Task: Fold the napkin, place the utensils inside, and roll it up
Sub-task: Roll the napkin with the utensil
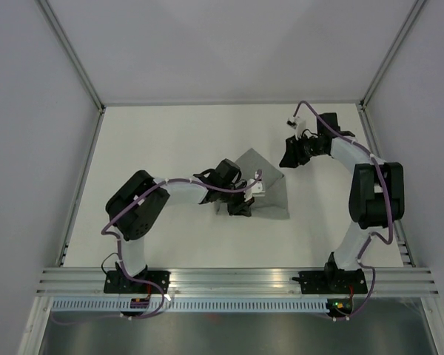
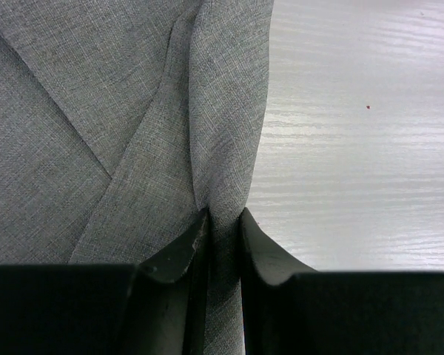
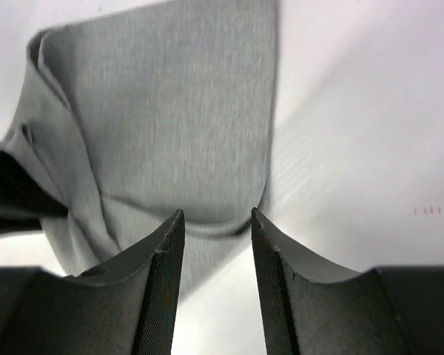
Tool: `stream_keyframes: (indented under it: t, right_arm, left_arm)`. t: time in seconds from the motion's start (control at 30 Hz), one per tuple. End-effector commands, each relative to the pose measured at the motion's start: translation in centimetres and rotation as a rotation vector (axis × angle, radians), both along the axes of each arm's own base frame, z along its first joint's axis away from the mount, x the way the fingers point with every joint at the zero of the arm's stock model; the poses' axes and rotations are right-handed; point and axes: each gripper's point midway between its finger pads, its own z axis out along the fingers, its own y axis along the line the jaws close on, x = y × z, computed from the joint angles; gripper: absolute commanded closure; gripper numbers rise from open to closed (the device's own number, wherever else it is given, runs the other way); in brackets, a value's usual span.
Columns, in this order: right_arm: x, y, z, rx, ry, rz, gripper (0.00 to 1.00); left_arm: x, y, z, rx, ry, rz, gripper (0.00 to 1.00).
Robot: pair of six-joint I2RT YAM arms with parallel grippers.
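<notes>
While the napkin (image 1: pixel 270 188) is laid near the middle of the white table (image 1: pixel 170 140), folded into a rough triangle with its peak toward the far side, its near-left edge is gripped by the left pincer (image 1: pixel 243 201). In the left wrist view a raised ridge of grey cloth is seen pinched between the two dark fingers (image 2: pixel 181 255), the jaws pressed nearly together with only fabric between them. Several creases are seen fanning away from the pinch. One layer is lapped over another, with a diagonal fold edge at left. Bare table is seen to the right of the cloth edge.

Just beyond the napkin's far-right corner the right pincer (image 1: pixel 288 151) is held, apart from the cloth in the top view. In the right wrist view its jaws are spread and nothing is caught between them. The napkin is seen ahead of the fingertips, slightly blurred, with one edge bunched and lifted at left. The right fingertips are held clear of the table.

From its base the left arm (image 1: pixel 144 203) is stretched across with the elbow bent. Over the table's right side the right arm (image 1: pixel 374 192) is bent back. Purple cables (image 1: pixel 207 183) are run along both arms.
</notes>
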Motion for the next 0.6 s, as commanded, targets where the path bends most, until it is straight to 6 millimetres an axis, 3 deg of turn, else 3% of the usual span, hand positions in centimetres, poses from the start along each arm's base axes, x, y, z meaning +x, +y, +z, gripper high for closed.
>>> stream_keyframes:
  t: [0.0,0.03,0.07,0.13,0.17,0.2,0.27,0.3,0.33,0.4,0.43,0.57]
  right_arm:
    - [-0.9,1.2,5.7,-0.005,-0.307,0.14,0.52]
    - [-2.3,1.1,4.9,-0.006,-0.307,0.154,0.52]
    - [-3.1,1.1,6.4,-0.01,-0.374,0.175,0.51]
    - [-5.0,1.2,6.0,-0.027,-0.424,0.237,0.5]
    - [-5.9,1.4,7.1,-0.038,-0.476,0.261,0.5]
    - [-7.5,2.0,6.0,-0.053,-0.462,0.301,0.49]
    - [-8.5,2.3,6.1,-0.138,-0.553,0.345,0.48]
    - [-9.6,3.8,5.5,-0.161,-0.578,0.401,0.47]
    - [-11.0,4.2,3.6,-0.19,-0.563,0.43,0.47]
    - [-12.1,6.0,3.0,-0.246,-0.634,0.489,0.46]
    - [-13.1,6.3,1.7,-0.261,-0.619,0.517,0.46]
    - [-14.6,8.1,-0.3,-0.295,-0.615,0.594,0.45]
  left_arm:
    - [-3.2,3.1,-3.2,0.111,0.284,0.045,0.98]
    - [-3.4,3.4,-3.6,0.12,0.313,0.049,0.98]
    - [-3.6,3.4,-3.5,0.116,0.332,0.051,0.98]
    - [-3.4,3.6,-3.5,0.114,0.352,0.057,0.98]
    - [-3.9,3.8,-3.8,0.124,0.383,0.057,0.98]
    - [-3.8,3.8,-3.9,0.122,0.396,0.06,0.98]
    - [-4.2,4.0,-4.3,0.132,0.442,0.06,0.98]
    - [-4.1,4.1,-4.3,0.13,0.449,0.064,0.98]
    - [-4.1,4.0,-4.4,0.13,0.454,0.064,0.98]
    - [-4.3,4.1,-4.6,0.136,0.473,0.068,0.98]
    - [-4.3,4.1,-4.7,0.137,0.48,0.068,0.98]
    - [-4.3,4.1,-4.8,0.139,0.495,0.071,0.98]
